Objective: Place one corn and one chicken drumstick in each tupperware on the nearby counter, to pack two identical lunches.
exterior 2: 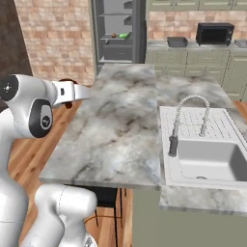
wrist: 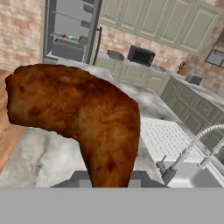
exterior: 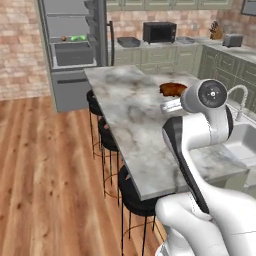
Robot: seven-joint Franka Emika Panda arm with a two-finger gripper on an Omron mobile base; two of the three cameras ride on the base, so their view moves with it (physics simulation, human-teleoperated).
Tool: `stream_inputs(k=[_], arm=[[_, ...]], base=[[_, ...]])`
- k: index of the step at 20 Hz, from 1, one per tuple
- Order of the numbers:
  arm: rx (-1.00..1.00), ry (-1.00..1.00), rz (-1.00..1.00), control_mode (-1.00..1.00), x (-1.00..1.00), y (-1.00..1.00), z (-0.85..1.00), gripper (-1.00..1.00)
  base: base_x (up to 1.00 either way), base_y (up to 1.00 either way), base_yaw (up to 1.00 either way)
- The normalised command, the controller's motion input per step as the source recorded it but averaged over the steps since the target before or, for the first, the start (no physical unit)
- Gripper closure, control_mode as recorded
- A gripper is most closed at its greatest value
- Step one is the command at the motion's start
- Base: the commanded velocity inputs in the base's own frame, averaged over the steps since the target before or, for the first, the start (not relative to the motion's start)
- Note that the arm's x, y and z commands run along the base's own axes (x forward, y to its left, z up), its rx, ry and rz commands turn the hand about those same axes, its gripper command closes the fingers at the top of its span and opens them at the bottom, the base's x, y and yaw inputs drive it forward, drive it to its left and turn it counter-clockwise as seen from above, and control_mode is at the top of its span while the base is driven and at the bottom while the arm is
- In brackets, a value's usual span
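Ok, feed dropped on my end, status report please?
Gripper shut on chicken drumstick, held above the island. Tupperware on far counter by microwave, looks unfilled. Island between arm and counter.

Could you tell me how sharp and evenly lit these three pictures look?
Left base view: flat, even light, far microwave soft. Right base view: faucet crisp, soft shadow in the sink. Hand view: chicken drumstick looms large, its texture coarse and blurry.

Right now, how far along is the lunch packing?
Early. In hand: the gripper holds one drumstick over the island. Nothing looks packed: the tupperware beside the microwave seems empty. Corn sits in the open fridge.
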Motion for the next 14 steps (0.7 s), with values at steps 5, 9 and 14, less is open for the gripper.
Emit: stream_inputs(k=[5, 9, 14], arm=[[0.0, 0.0, 0.0, 1.0, 0.0, 0.0, 0.0, 1.0], [0.0, 0.0, 0.0, 1.0, 0.0, 0.0, 0.0, 1.0], [0.0, 0.0, 0.0, 1.0, 0.0, 0.0, 0.0, 1.0]], base=[[-0.02, -1.0, -0.03], [-0.9, -1.0, -0.02], [-1.0, -0.96, -0.05]])
